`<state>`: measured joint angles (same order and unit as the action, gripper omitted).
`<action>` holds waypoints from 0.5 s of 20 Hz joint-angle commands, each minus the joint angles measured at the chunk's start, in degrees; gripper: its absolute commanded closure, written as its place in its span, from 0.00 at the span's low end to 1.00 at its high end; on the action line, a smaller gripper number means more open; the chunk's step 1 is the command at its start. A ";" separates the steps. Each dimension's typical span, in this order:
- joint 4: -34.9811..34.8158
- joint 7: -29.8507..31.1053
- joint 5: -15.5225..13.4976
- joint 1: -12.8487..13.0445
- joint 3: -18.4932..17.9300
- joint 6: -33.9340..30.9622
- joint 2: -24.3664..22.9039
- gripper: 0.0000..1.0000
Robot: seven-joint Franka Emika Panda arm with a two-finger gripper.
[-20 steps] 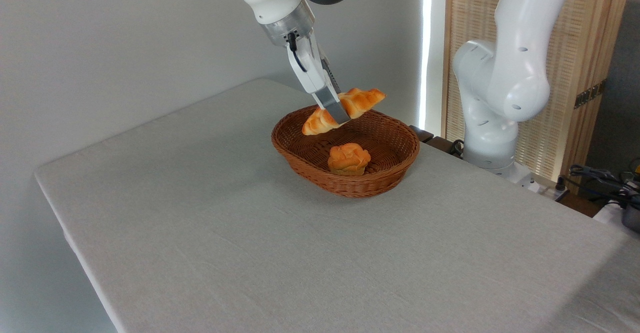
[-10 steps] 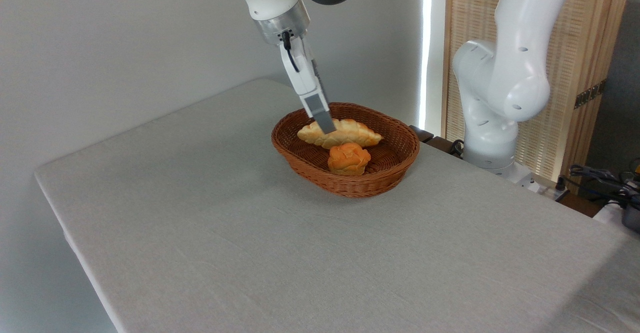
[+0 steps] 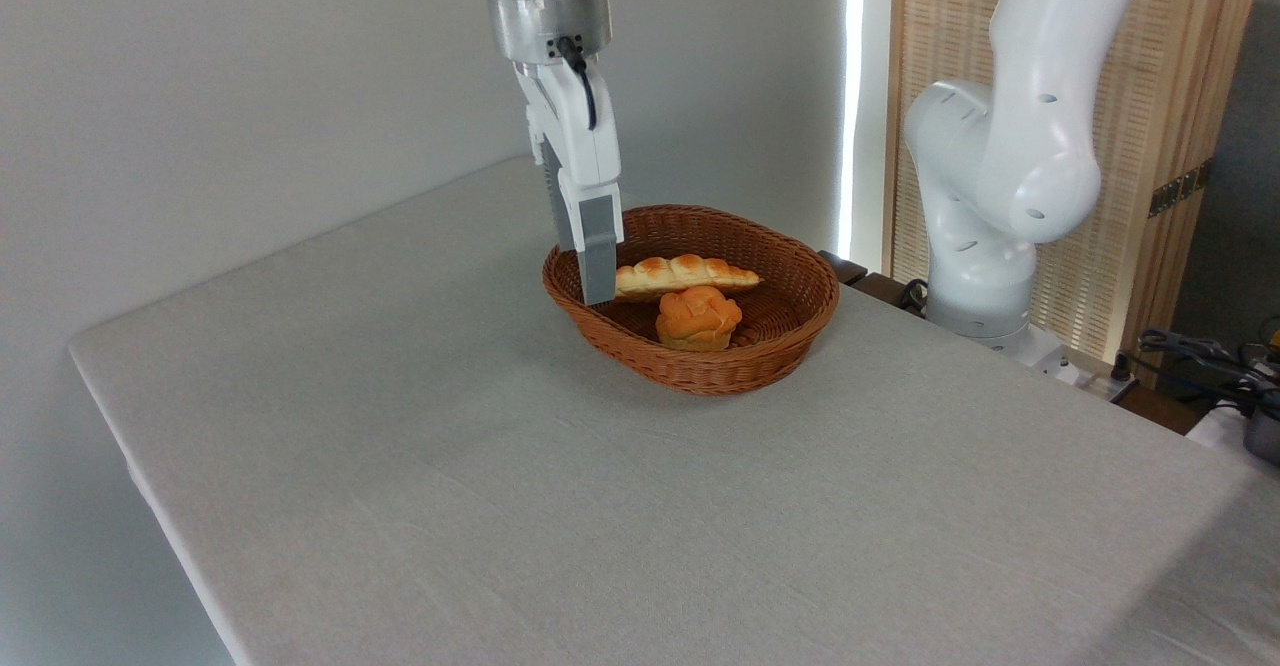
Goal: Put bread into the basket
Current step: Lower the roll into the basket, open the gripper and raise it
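Observation:
The bread [image 3: 690, 274], a long braided golden loaf, lies inside the brown wicker basket [image 3: 700, 371] along its far side, level and resting on the weave. Its left tip is hidden behind my near finger. My gripper [image 3: 587, 276] points straight down over the basket's left end, beside that tip. Its grey fingers [image 3: 598, 256] stand apart with nothing held between them. The bread's middle is free of the fingers.
A small round knotted orange bun [image 3: 697, 318] sits in the basket in front of the bread. The table [image 3: 500, 486] is covered with a grey cloth. The white base of the arm [image 3: 985, 176] stands at the right, behind the table's far edge, with cables further right.
My gripper carried the bread down from above the basket and laid it inside. It then let go, turned upright and shifted left to the basket's left end; the bread settled flat.

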<state>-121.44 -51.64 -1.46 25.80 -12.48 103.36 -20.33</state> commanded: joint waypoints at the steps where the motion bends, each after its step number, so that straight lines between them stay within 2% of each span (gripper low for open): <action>1: 0.59 10.64 0.76 0.48 -1.84 2.45 1.34 0.00; 2: 1.02 14.60 0.93 0.48 -2.02 2.55 1.52 0.00; 4: 1.46 18.58 3.38 0.48 -3.42 2.55 1.61 0.00; 10: 1.55 18.24 3.57 0.48 -3.69 2.37 1.61 0.00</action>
